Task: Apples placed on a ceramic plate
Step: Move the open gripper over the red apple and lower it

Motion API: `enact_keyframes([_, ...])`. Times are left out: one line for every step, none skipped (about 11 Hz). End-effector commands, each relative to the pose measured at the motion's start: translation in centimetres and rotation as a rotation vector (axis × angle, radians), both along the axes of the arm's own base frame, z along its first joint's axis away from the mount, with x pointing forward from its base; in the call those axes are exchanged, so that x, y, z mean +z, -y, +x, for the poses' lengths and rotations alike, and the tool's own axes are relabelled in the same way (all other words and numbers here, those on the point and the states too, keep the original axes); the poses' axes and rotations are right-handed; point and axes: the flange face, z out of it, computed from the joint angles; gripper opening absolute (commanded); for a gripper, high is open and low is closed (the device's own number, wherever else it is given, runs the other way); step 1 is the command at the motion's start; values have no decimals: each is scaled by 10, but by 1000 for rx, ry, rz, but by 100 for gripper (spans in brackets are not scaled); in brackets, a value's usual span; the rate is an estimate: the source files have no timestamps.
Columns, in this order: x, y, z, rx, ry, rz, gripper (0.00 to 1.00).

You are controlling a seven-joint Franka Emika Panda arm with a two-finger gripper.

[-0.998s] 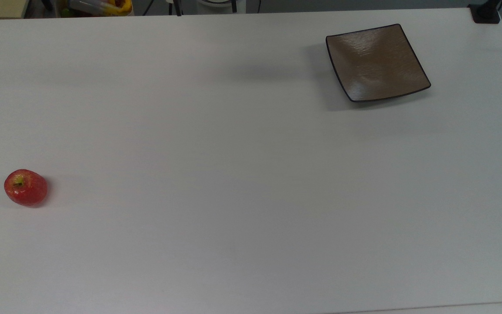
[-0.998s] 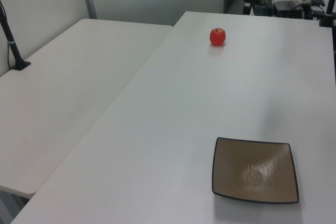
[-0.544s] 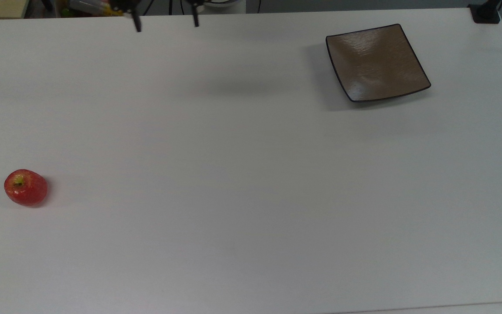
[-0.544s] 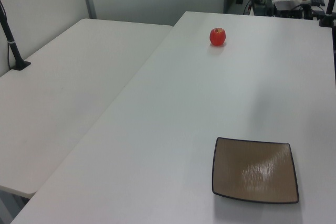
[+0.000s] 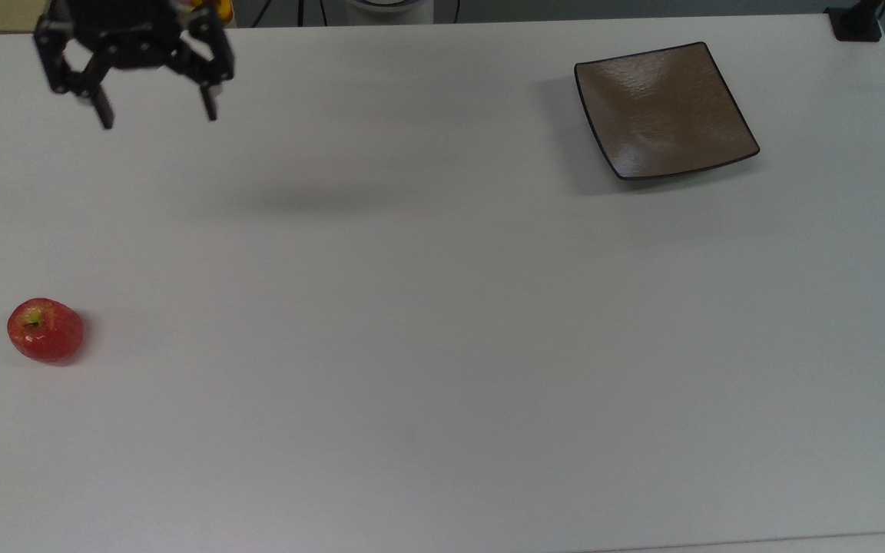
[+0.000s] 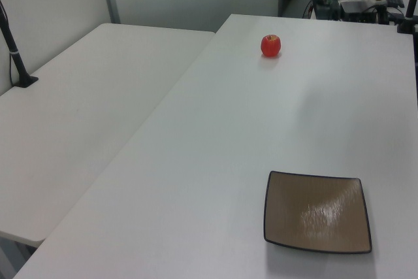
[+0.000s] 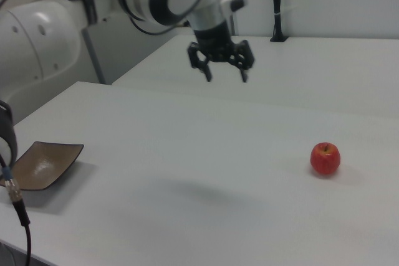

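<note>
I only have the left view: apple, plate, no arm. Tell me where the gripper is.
Observer: The gripper hangs above the table near the top view's upper left, far from the plate.
Operator: Report its fingers.
Observer: Open and empty, pointing down.
Operator: Give me its relation to the apple.
Observer: In the right view the gripper is high up and to the left of the apple, which sits untouched on the table.
</note>
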Motion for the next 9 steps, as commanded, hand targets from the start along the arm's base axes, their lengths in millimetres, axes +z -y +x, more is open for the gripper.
enact_keyframes([-30, 46, 30, -7, 99, -30, 100])
enact_keyframes([-45, 65, 36, -33, 125, -39, 100])
enact_keyframes([-62, 76, 45, -46, 152, -49, 100])
enact_keyframes([-77, 91, 52, -67, 181, -59, 100])
enact_keyframes([-90, 104, 57, -85, 214, -71, 100])
enact_keyframes([-107, 116, 63, -103, 243, -82, 100])
enact_keyframes([-128, 135, 66, -127, 260, -91, 100])
enact_keyframes([-144, 138, 71, -131, 266, -95, 100])
enact_keyframes([-158, 141, 76, -145, 291, -100, 100])
